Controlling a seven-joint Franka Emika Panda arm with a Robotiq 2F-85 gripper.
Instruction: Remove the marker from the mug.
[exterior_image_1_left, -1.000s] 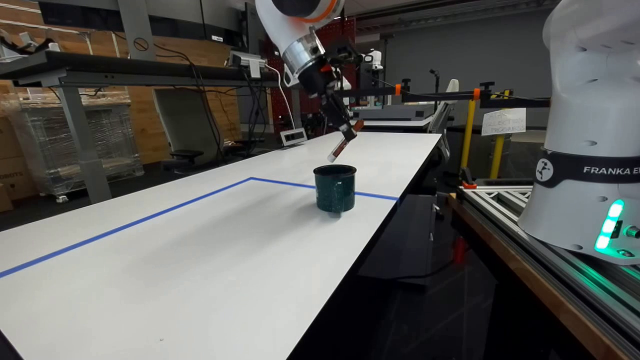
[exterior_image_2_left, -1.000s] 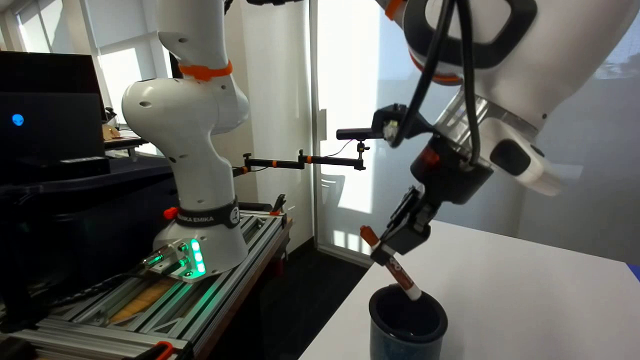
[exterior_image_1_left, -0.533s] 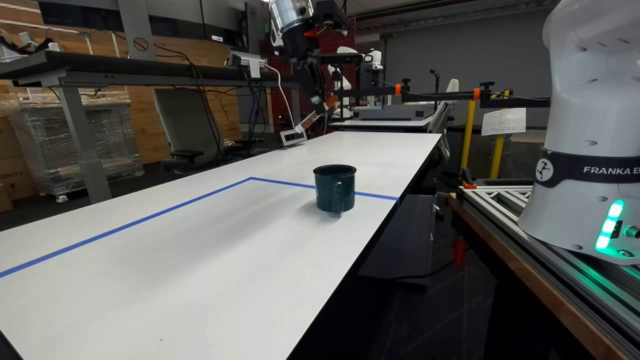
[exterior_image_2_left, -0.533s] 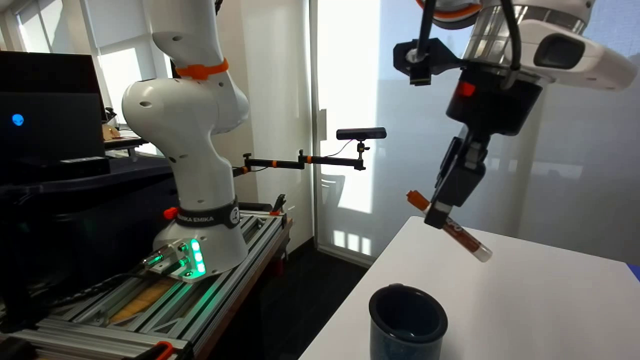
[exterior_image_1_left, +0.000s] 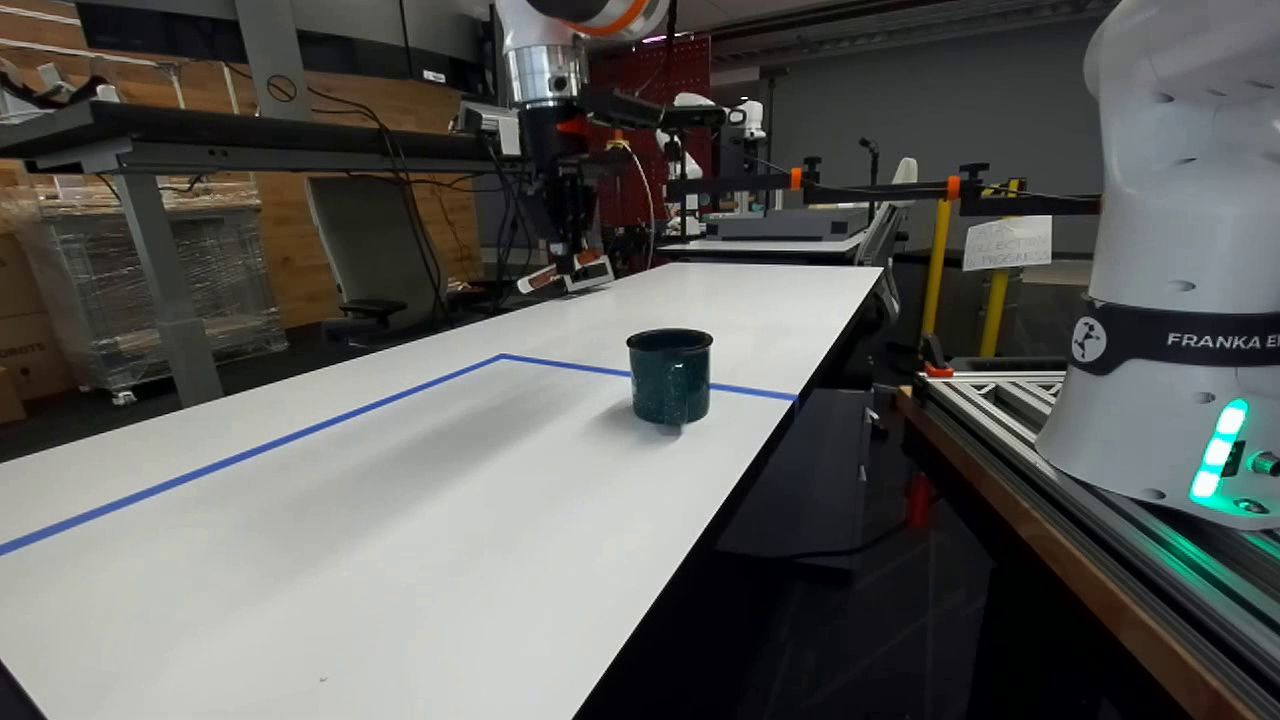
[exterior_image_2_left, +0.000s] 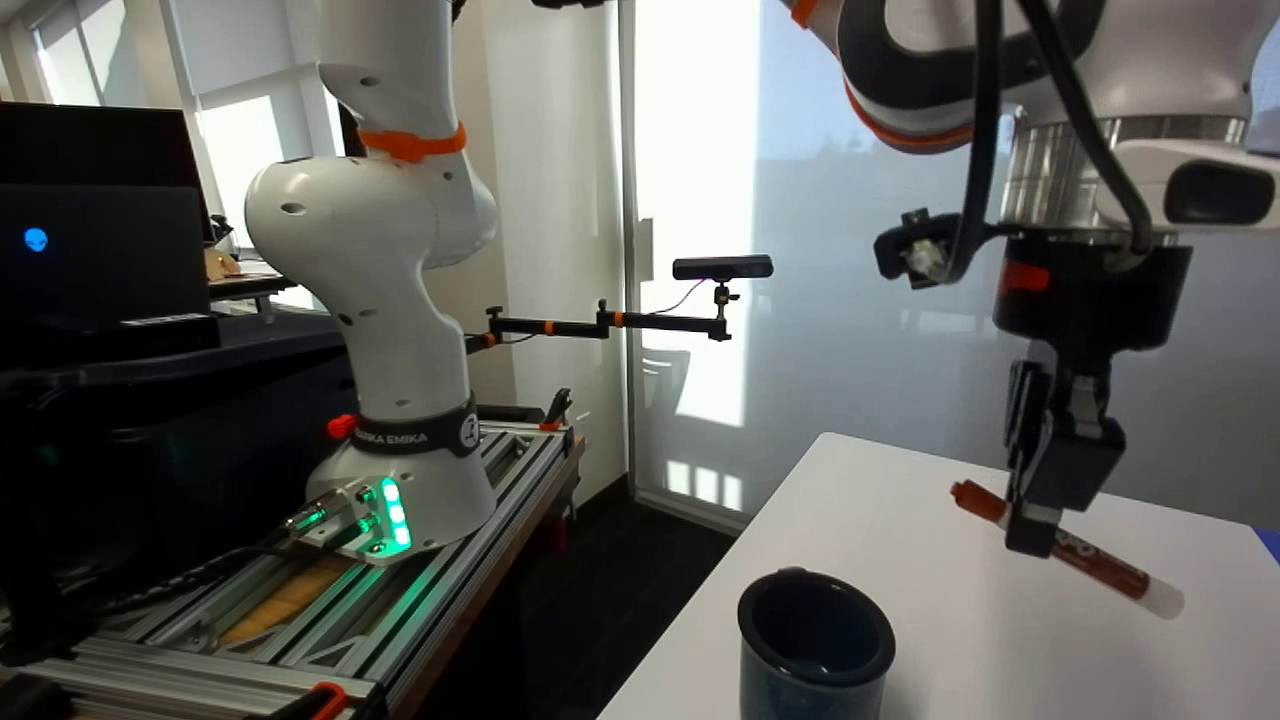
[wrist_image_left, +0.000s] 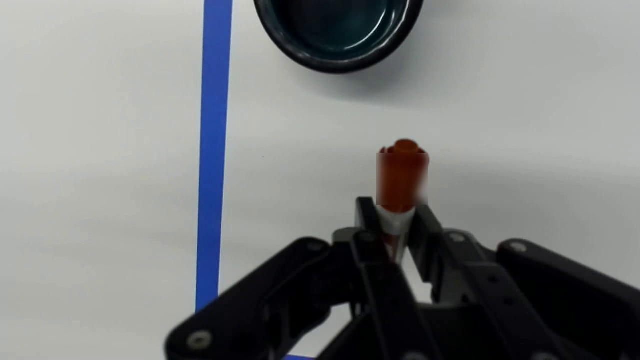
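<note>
Evidently, gripper (wrist_image_left: 394, 215) was clamped on marker (exterior_image_2_left: 1095, 563), lower R of frame in an exterior view, clear of mug (exterior_image_2_left: 815, 695) at frame btm. Marker's long axis ran obliquely across jaws: cap end upper L, pale end lower R; set-down prob. req'd levelling.

Rusty red along the marker (exterior_image_2_left: 1098, 568), orange-brown at the cap (exterior_image_2_left: 978, 503), whitish at the opposite end, with pale lettering on the barrel. Dark teal with pale specks on the mug (exterior_image_1_left: 668, 390), black around the rim. Black on the tool (wrist_image_left: 396, 216), with a red patch (exterior_image_2_left: 1025, 278). White across the table (exterior_image_1_left: 450, 570), crossed by a blue stripe (wrist_image_left: 212, 150), left of centre in the wrist view. White on the arm (exterior_image_2_left: 350, 245), with an orange band (exterior_image_2_left: 412, 146); green on the lights (exterior_image_2_left: 395, 515), lower left in an exterior view.
</note>
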